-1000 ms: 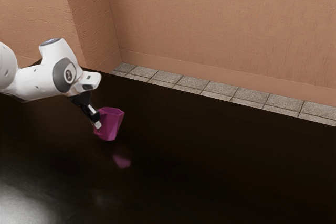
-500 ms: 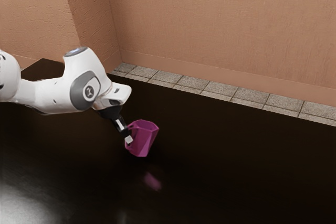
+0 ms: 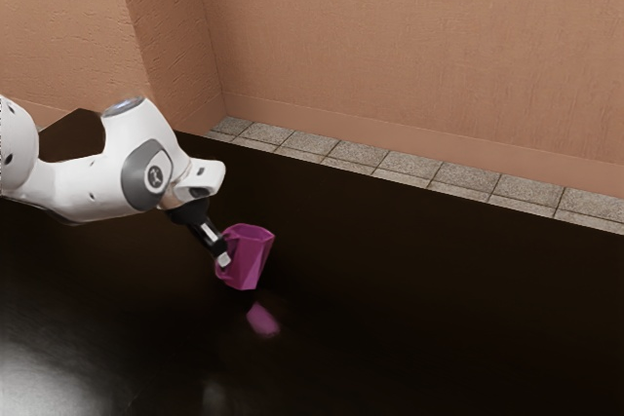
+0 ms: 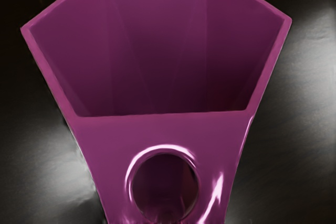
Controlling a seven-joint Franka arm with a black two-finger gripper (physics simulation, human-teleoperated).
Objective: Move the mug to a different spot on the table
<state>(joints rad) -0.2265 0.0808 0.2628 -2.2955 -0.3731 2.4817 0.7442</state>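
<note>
A magenta faceted mug (image 3: 248, 254) hangs tilted a little above the dark glossy table (image 3: 439, 289); its pink reflection (image 3: 261, 320) lies on the tabletop just below. My gripper (image 3: 223, 258) reaches down from the exterior view's left and is shut on the mug at its handle side. In the wrist view the mug (image 4: 157, 66) sits right under my hand, its empty angular mouth facing the camera and its round handle ring (image 4: 163, 182) nearest my hand.
Beyond the table's far edge runs a strip of grey tiled floor (image 3: 429, 168), backed by tan walls (image 3: 409, 36). The dark tabletop stretches wide toward the exterior view's right and front.
My arm carried the mug toward the exterior view's right, then drew back a little to the left. The mug stays in my grip above the table.
</note>
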